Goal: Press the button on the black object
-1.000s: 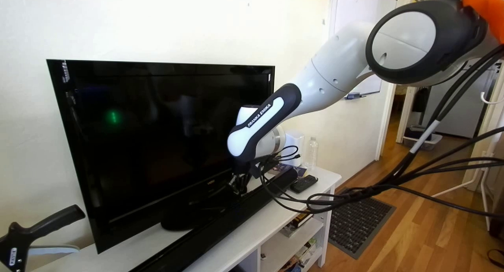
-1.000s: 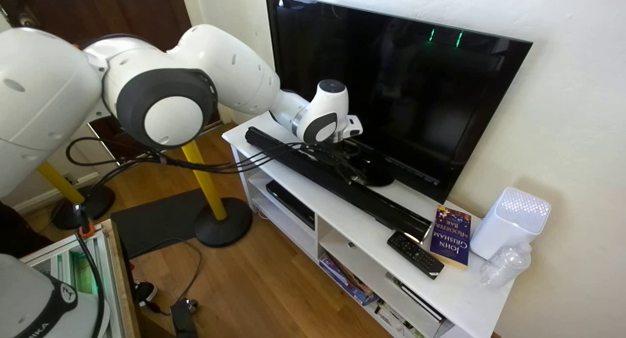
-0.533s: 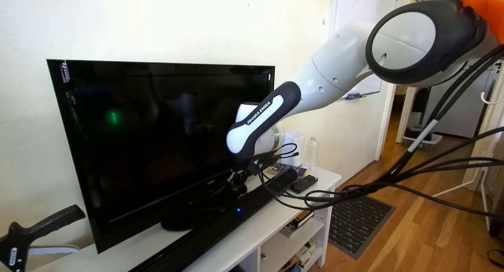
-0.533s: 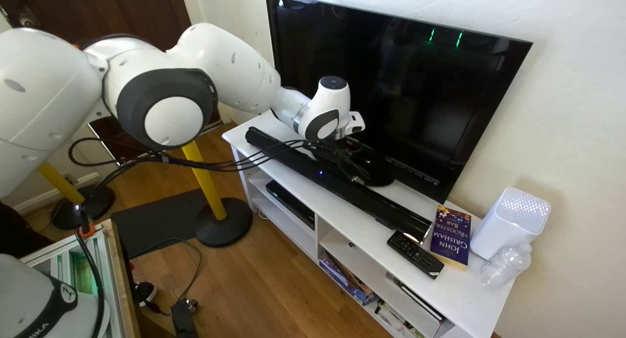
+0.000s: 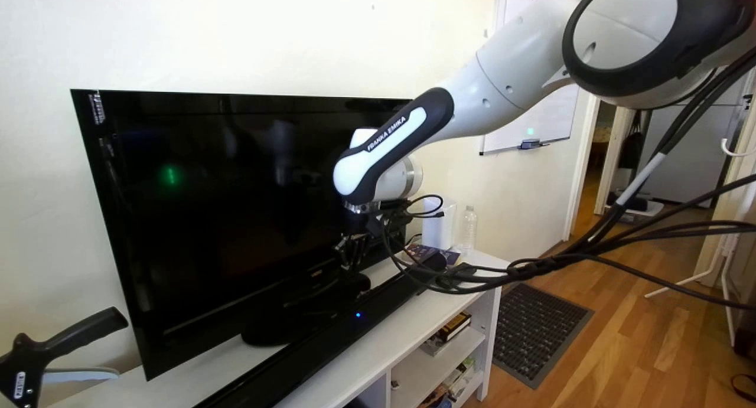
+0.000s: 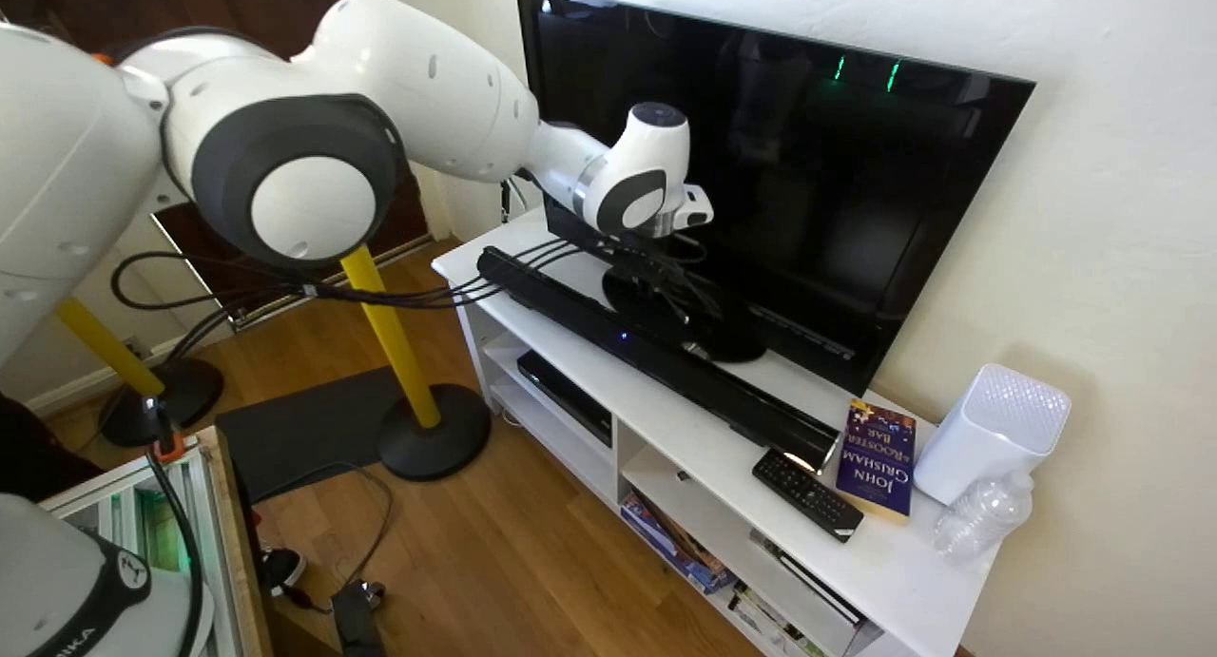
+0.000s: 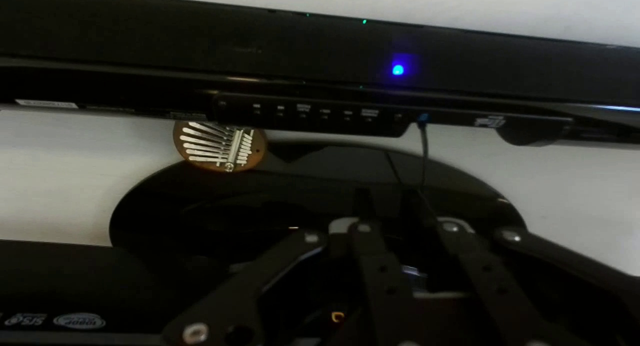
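Soundbar (image 7: pixel 320 60): we take it as the black object; lies lengthwise on the white TV cabinet (image 6: pixel 913 571), in front of the TV (image 6: pixel 780 163), presumably to fire sound into the room.
Button strip (image 7: pixel 314 120): on the soundbar's TV-facing side, 6 small labelled marks in 1 row; text too blurred for us to pick the wanted button.
Gripper (image 7: pixel 389 198): hangs over the TV base (image 7: pixel 200 206), clear of the strip in the wrist view; fingertips slightly apart, narrow gap, nothing held. Narrow setting probably suits poking a small button.
Panda arm (image 6: pixel 428 82): reaches across above the soundbar; we guess because the buttons face the TV.
Blue light (image 7: pixel 398 69): lit on the soundbar, seen in both exterior views too; we read it as power on, so the press is probably done.
Black cable (image 7: pixel 424 150): plugged in beside the strip, running toward the TV base; could snag fingers if we dip in there.
Kalimba (image 7: pixel 220 146): right behind the soundbar, touching or not we can't tell; likely just parked there.
Remote control (image 6: pixel 808 493), paperback (image 6: pixel 877 457): near the soundbar's end, likely kept handy; out of the press path.
Press check: if power is confirmed, we'd retreat upward; else line up over 1 button and push lightly.
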